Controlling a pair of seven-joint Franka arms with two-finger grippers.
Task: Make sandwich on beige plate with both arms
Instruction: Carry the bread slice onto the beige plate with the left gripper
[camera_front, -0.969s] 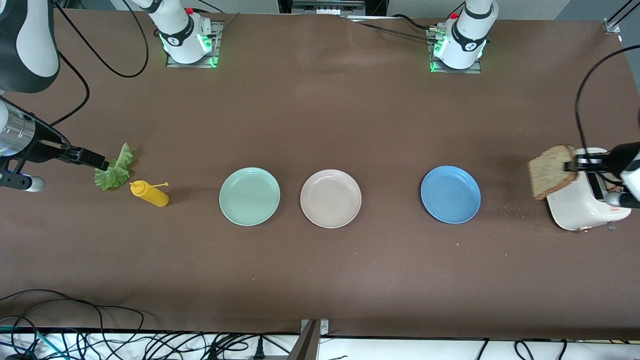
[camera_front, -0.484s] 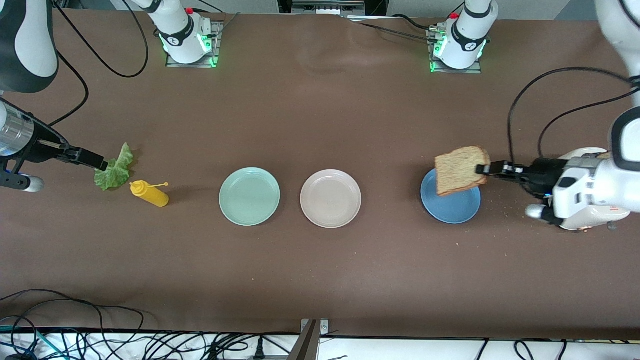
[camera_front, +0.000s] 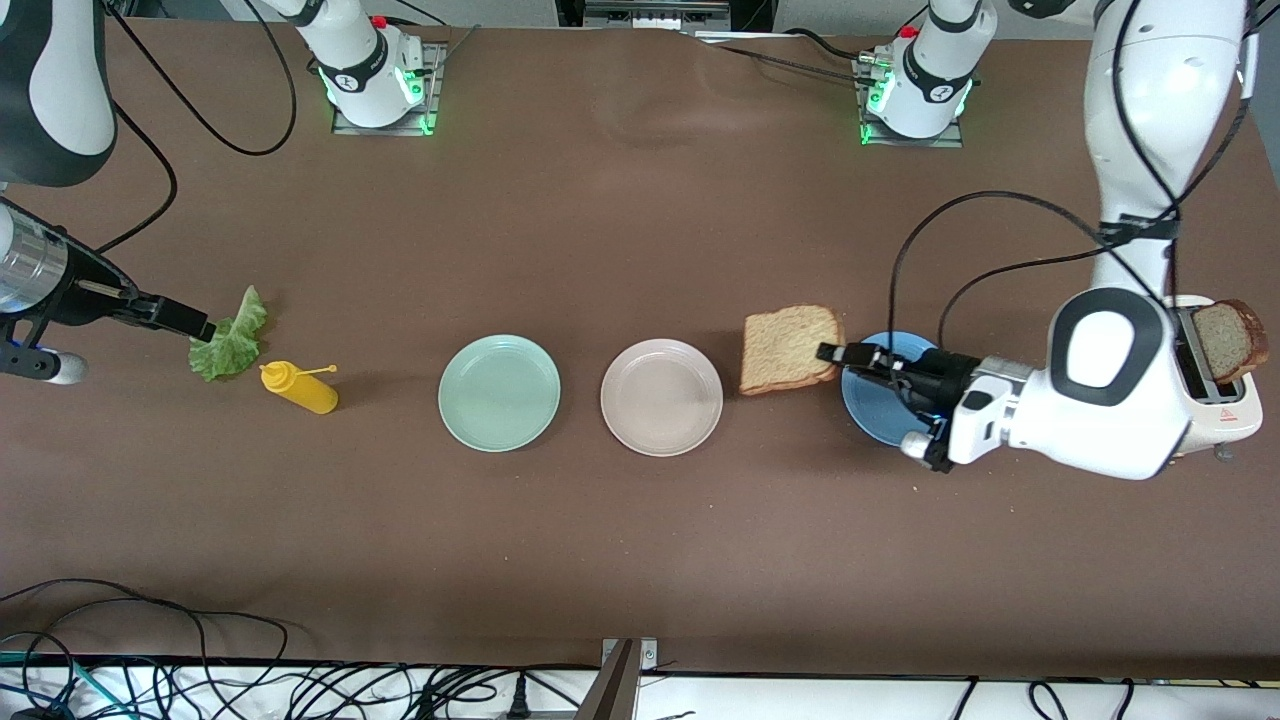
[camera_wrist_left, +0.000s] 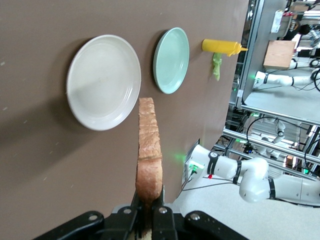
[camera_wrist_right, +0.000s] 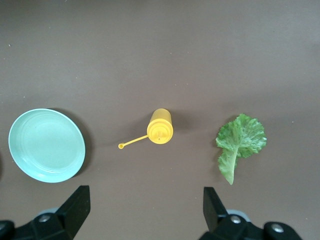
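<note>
The bread slice (camera_front: 790, 349) hangs tilted in the air, pinched at its crust by the closed left gripper (camera_front: 832, 353), over the bare table between the blue plate (camera_front: 872, 415) and the beige plate (camera_front: 661, 397), which is still empty. To land it well, I judge the slice should be carried over the beige plate's middle, turned flat and lowered close before the fingers part, so it does not flop onto the rim. The right gripper (camera_wrist_right: 145, 210) waits with jaws wide apart above the table near the lettuce leaf (camera_wrist_right: 240, 142) and yellow bottle (camera_wrist_right: 160, 127); a second slice (camera_front: 1228, 340) stands in the toaster (camera_front: 1215, 405).
</note>
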